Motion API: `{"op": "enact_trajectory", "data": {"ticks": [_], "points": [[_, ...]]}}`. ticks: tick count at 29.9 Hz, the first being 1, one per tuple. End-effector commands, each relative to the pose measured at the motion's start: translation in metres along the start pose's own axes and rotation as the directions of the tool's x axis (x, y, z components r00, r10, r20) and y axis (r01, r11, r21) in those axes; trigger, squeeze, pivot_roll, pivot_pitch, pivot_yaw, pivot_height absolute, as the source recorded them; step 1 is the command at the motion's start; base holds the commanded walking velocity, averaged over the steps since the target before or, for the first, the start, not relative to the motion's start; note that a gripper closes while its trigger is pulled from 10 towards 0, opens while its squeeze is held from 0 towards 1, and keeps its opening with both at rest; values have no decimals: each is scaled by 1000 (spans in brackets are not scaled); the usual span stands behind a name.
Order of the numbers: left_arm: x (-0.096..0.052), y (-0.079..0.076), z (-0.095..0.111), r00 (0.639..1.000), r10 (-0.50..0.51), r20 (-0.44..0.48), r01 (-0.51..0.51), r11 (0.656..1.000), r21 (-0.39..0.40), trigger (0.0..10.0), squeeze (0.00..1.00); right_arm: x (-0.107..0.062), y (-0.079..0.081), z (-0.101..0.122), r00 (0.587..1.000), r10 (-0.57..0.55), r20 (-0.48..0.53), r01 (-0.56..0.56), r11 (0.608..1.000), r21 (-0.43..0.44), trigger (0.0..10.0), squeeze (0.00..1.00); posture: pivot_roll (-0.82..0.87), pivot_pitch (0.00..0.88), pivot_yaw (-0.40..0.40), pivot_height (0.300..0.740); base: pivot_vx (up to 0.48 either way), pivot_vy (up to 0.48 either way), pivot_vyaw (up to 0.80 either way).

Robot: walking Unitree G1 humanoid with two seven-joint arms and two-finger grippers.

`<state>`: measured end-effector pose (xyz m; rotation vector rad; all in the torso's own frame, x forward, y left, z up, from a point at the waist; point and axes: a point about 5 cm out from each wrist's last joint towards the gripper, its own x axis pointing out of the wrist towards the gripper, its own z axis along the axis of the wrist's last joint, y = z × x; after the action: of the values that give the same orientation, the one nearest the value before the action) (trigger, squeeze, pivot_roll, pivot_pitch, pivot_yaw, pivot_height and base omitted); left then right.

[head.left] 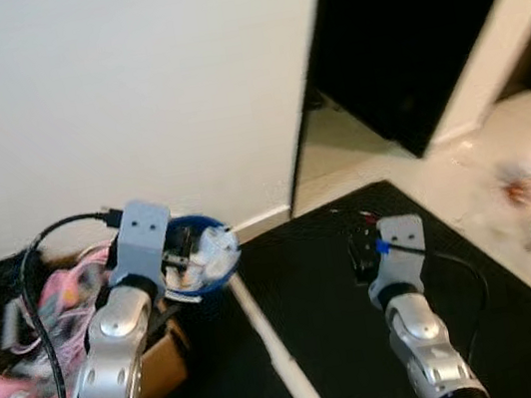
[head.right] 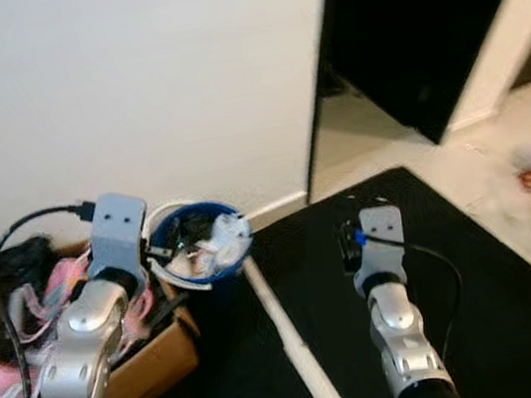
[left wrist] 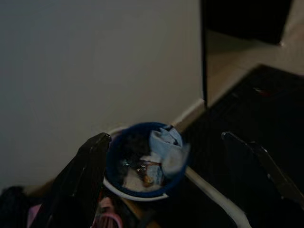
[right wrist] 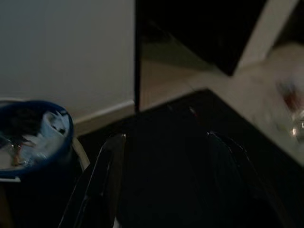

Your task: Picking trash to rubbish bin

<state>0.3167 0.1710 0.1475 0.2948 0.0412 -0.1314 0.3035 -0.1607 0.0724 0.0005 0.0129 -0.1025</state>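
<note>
A blue rubbish bin (head.right: 200, 245) with a white rim stands against the white wall, holding crumpled white and light-blue trash (left wrist: 164, 147). My left gripper (left wrist: 164, 141) is still short of the bin, open, with nothing between its fingers (left wrist: 90, 161). Lower and to the right, my right gripper (right wrist: 165, 137) is open and empty over the black mat (head.left: 319, 281). A blurred piece of trash (head.left: 520, 181) with a reddish spot lies on the pale floor at the far right.
A cardboard box (head.right: 155, 363) with pink items and black bags sits left of the bin. A white strip (head.left: 274, 349) runs along the floor beside the mat. A dark doorway (head.left: 410, 25) opens at the upper right.
</note>
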Motion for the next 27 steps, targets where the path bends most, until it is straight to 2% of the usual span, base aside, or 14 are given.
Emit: {"op": "enact_trajectory", "data": {"ticks": [1, 14, 27], "points": [[1, -5, -2, 1000, -26, -4, 26, 1000, -5, 10000, 0, -1, -2, 2, 1000, -11, 6, 11, 1000, 0, 10000, 0, 85, 128, -5, 740, 0, 0, -800], [2, -6, -7, 1000, -2, -12, 1, 998, -58, 10000, 0, 3, -3, 8, 1000, -3, 17, 3, 1000, -13, 10000, 0, 69, 124, -25, 740, 0, 0, -800], [3, -6, -7, 1000, -4, -8, 3, 998, -66, 10000, 0, 2, 2, 9, 1000, 1, 12, -1, 1000, -6, 10000, 0, 62, 119, -22, 740, 0, 0, -800]]}}
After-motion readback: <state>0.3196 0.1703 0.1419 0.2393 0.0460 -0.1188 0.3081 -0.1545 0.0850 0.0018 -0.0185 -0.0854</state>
